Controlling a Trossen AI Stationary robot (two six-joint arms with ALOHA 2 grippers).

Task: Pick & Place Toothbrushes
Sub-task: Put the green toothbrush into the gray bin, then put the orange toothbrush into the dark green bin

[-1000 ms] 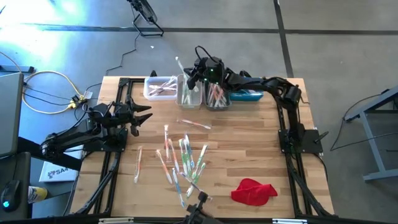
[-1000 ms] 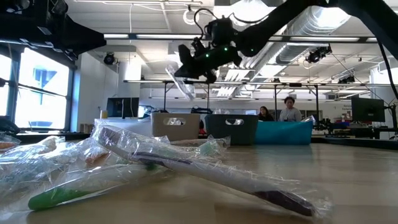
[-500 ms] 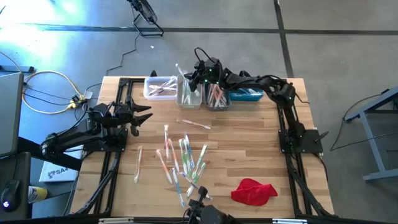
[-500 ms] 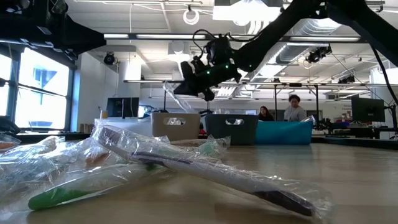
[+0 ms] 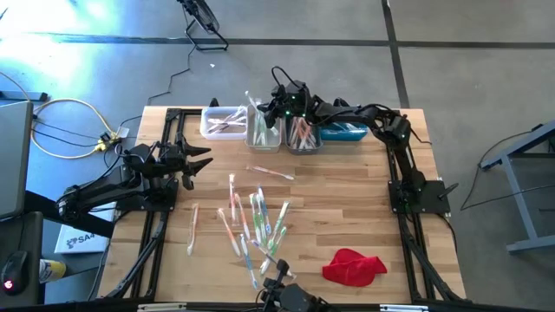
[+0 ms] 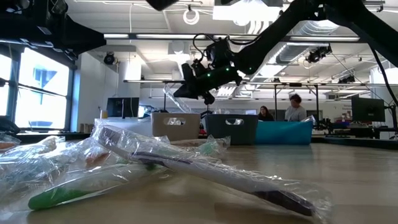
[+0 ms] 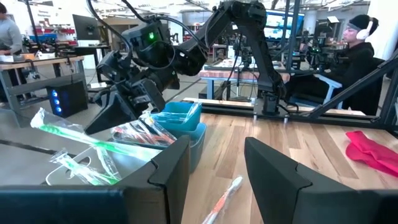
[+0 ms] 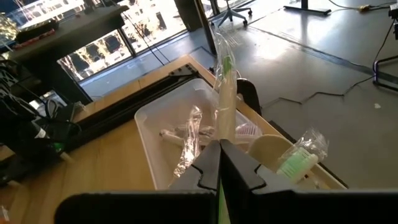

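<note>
The right hand (image 5: 276,111) pinches a wrapped green toothbrush (image 8: 224,99) above the beige bin (image 5: 264,132) at the counter's (image 5: 347,199) far edge, its long axis tilted up toward the white bin (image 5: 222,122). More toothbrushes (image 5: 253,221) lie scattered mid-counter, mostly lengthwise toward the bins. The left hand (image 5: 198,162) waits, spread, near the left edge. A red cloth (image 5: 354,265) lies near the front right corner, with bare wood around it.

Wrapped toothbrushes (image 5: 254,218) lie scattered flat at the table's centre, handles pink, orange, green and blue. One green-handled toothbrush (image 8: 225,102) is held at a slight tilt, pinched near its middle. Others fill the bins.
</note>
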